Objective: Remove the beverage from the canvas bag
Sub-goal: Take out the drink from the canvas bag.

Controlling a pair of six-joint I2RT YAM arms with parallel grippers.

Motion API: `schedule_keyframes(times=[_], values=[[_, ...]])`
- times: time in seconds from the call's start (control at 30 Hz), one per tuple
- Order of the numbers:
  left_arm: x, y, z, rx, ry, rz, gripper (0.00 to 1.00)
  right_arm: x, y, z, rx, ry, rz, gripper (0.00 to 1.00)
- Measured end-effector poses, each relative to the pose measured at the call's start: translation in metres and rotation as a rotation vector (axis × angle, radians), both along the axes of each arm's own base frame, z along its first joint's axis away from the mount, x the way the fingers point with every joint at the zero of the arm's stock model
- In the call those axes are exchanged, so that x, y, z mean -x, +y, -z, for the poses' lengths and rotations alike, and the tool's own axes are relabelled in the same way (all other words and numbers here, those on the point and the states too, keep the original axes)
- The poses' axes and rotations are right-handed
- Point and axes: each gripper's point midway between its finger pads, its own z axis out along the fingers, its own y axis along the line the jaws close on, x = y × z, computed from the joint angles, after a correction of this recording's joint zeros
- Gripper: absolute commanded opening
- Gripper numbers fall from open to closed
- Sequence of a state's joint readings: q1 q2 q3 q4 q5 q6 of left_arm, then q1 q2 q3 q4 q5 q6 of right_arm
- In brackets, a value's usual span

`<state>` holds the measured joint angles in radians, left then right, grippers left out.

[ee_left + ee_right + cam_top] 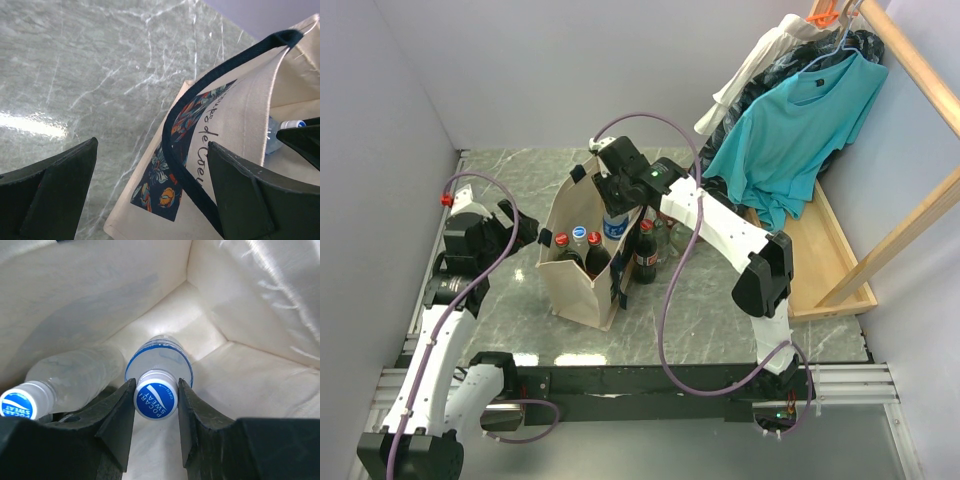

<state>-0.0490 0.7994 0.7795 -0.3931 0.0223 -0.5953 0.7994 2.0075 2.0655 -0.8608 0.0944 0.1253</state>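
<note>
Boxy beige canvas bag (578, 292) with dark navy strap handles and a dark floral print with script lettering on one side. Stands upright, mouth open, on the grey marbled table (510, 170). Inside, the beverage (156, 399): clear plastic bottle, blue band at the shoulder, blue cap lettered POCARI SWEAT in white. Stands upright near a corner of the pale lining, cap pinched between the dark fingers (117, 422) of the right gripper (156, 390).
</note>
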Motion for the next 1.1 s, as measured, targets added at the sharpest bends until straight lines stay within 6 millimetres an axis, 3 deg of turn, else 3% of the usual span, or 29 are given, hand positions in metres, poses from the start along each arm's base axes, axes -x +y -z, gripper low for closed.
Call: schedule_keyframes(times=[0.2,0.53,0.73,1.1], values=[[0.004,0.006,-0.012,-0.007,-0.045,-0.033,0.96,-0.007,0.001,-0.017,-0.019,-0.045,0.008,0.00],[0.007,0.009,-0.015,-0.007,-0.059,-0.054,0.96,-0.011,0.002,-0.032,-0.034,-0.077,0.015,0.00],[0.007,0.009,-0.015,-0.004,-0.060,-0.056,0.96,-0.013,0.001,-0.053,-0.056,-0.113,0.023,0.00],[0.010,0.012,-0.022,-0.003,-0.086,-0.069,0.96,-0.006,-0.006,-0.070,-0.060,-0.137,0.022,0.00]])
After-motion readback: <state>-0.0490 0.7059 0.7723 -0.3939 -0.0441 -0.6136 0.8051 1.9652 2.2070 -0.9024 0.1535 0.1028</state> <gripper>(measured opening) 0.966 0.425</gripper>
